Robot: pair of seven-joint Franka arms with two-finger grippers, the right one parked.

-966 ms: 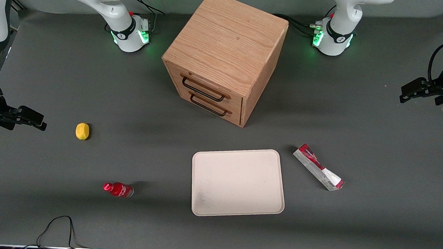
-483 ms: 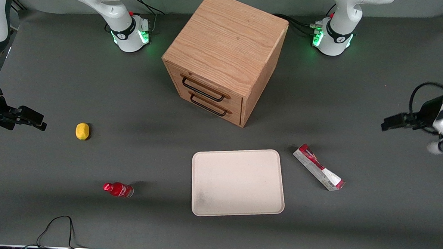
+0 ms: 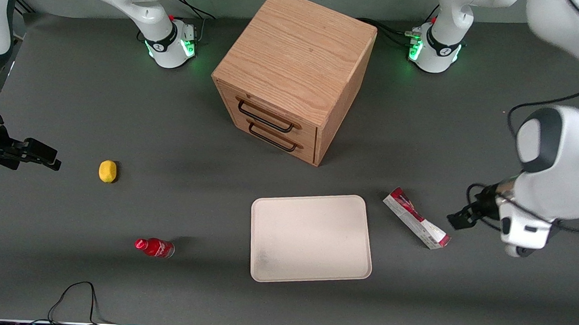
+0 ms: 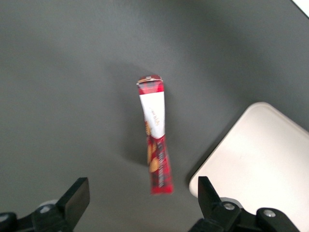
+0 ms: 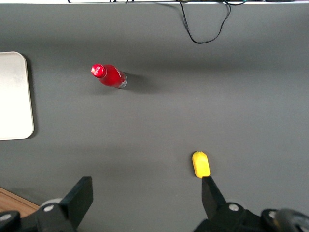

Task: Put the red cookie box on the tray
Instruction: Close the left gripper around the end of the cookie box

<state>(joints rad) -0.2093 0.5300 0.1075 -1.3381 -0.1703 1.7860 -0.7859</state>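
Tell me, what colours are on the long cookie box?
Long narrow cardboard cookie box: red and white, clearest from the left wrist; open gripper hovers above.

Red cookie box point(image 3: 416, 218) lying flat beside tray point(image 3: 310, 237).

The pale beige flat tray point(image 4: 263, 150) runs off the left wrist picture's edge, and the black two-finger gripper point(image 4: 140, 200) shows only its fingertips.

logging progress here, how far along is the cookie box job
Nothing is done yet: the long red and white cardboard cookie box lies on the grey table beside the empty pale beige rectangular tray. In hand: the left arm's gripper, fingers open, hovers above the box without touching it. Left: grasp, lift, carry to the tray, release.
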